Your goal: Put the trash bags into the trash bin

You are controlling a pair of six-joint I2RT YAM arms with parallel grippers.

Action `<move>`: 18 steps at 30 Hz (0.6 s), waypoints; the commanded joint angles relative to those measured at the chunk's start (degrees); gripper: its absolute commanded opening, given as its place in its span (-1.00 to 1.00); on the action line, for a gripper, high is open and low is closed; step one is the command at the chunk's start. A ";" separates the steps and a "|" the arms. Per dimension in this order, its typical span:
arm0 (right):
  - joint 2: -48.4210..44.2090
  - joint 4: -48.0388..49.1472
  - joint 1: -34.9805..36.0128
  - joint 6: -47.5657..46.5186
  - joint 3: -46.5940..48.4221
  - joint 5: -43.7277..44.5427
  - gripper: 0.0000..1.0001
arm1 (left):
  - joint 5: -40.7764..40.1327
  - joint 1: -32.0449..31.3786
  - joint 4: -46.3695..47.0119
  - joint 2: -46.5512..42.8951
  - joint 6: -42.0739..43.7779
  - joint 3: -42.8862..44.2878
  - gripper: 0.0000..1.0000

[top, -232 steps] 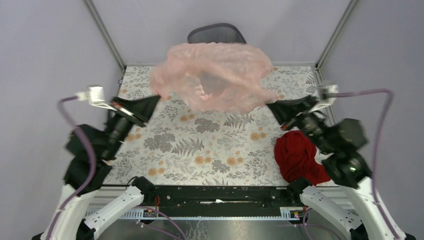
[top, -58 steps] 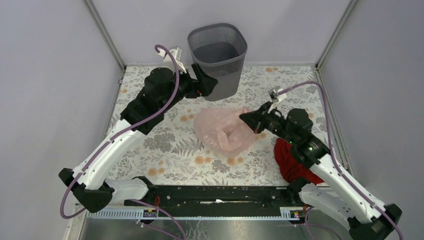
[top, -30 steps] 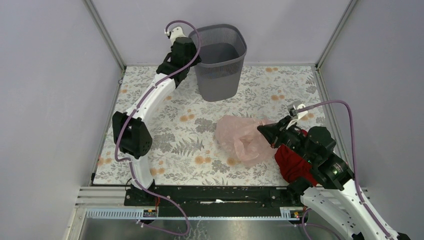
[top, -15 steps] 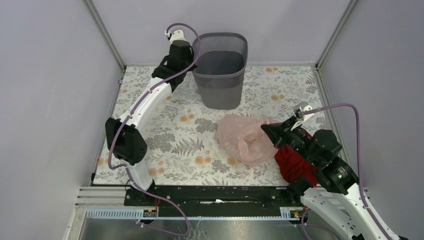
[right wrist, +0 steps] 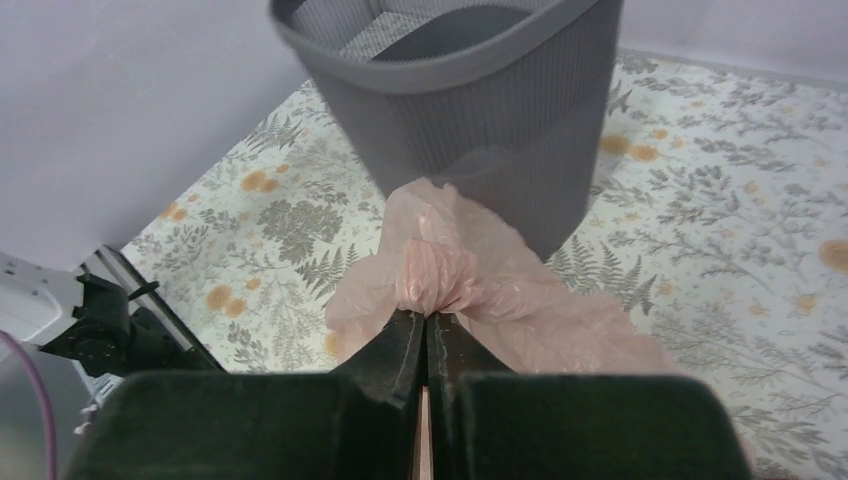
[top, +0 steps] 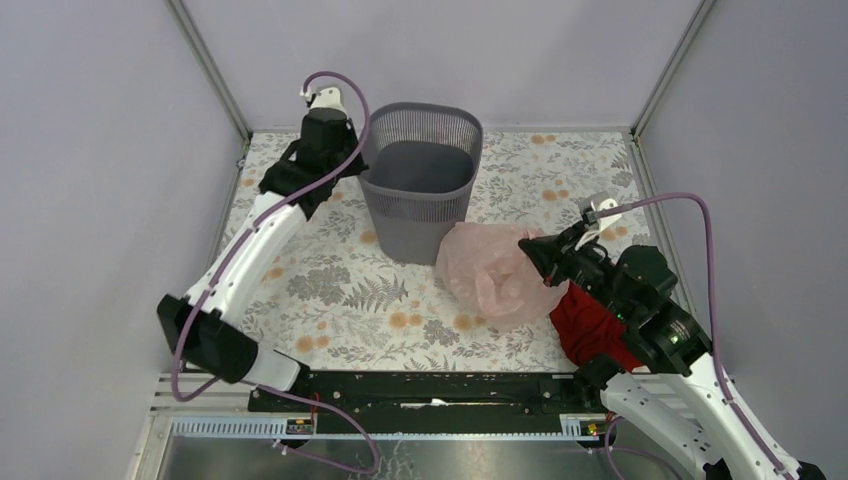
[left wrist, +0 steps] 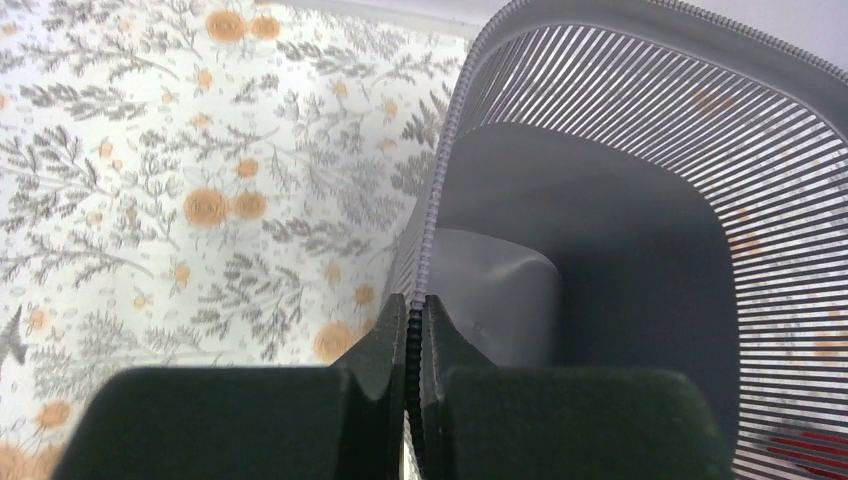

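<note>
Pinching pink trash bag [top: 490, 275] in right gripper [right wrist: 425, 320], just right of mesh trash bin [top: 400, 225]; clamping its rim with left gripper [left wrist: 412, 305].

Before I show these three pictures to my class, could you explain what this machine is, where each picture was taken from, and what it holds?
These are two robot arms bolted at the near edge of a flower-patterned table. The wide picture looks down from above and behind them; the other two come from a camera on each wrist. On the table are a dark grey mesh plastic bin and, at the right, a crumpled dark red cloth. The left fingers are pinched shut on the bin's rim. The right fingers are shut on a fold of the thin, wrinkly pale-pink plastic bag, which lies beside the bin, not yet inside.
</note>
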 commanded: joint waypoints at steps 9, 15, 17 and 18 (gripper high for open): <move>6.46 -3.77 -0.05 -15.62 24.93 14.87 -1.00 | 10.60 0.04 -0.52 -19.02 -2.67 -9.88 -1.00; 14.79 0.31 -0.08 -17.24 38.22 12.27 -1.00 | 15.40 0.04 2.52 -20.51 -3.86 -14.88 -1.00; 18.43 3.62 -0.09 -16.10 42.30 8.49 -1.00 | 18.65 0.04 3.31 -20.69 -4.12 -16.26 -0.95; 20.55 4.98 -0.08 -15.26 44.61 6.58 -1.00 | 19.63 0.04 3.31 -20.78 -4.21 -16.85 -0.90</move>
